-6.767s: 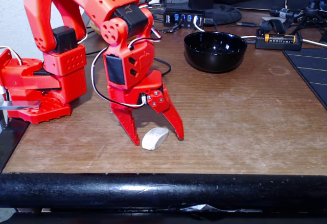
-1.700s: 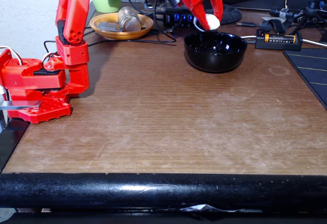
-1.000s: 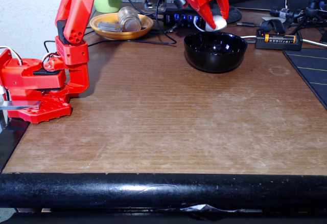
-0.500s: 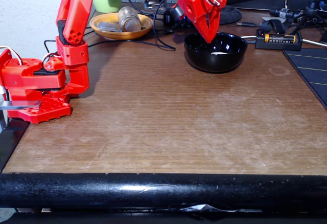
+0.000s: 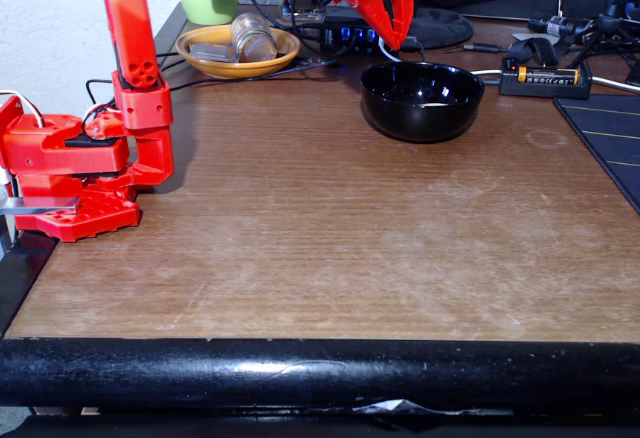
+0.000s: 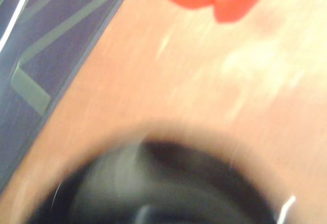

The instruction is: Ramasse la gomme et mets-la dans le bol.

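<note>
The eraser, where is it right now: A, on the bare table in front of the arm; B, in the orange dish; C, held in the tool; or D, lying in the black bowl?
D: a pale sliver of the eraser shows inside the black bowl, and the tool above holds nothing.

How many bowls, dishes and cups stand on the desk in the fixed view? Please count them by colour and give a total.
Black: 1, the bowl
Orange-yellow: 1, the shallow dish
Green: 1, the cup
Total: 3
</note>
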Robot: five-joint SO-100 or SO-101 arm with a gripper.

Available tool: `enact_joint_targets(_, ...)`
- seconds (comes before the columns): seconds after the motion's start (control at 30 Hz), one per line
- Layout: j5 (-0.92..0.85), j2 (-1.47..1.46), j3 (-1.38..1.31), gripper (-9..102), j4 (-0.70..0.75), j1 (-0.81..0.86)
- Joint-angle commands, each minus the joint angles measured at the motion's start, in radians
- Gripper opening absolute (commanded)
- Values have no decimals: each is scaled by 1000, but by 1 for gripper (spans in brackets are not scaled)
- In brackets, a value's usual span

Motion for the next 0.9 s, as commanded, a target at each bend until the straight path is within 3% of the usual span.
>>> enact_joint_targets(0.0, 15, 210, 91, -6, -25, 87)
enact_joint_targets(0.37, 9, 658, 517, -6, -75, 252)
enact_joint_targets(0.6, -6, 1011, 834, -6, -87, 253)
enact_joint_targets(0.87, -17, 1253, 1017, -6, -11, 242)
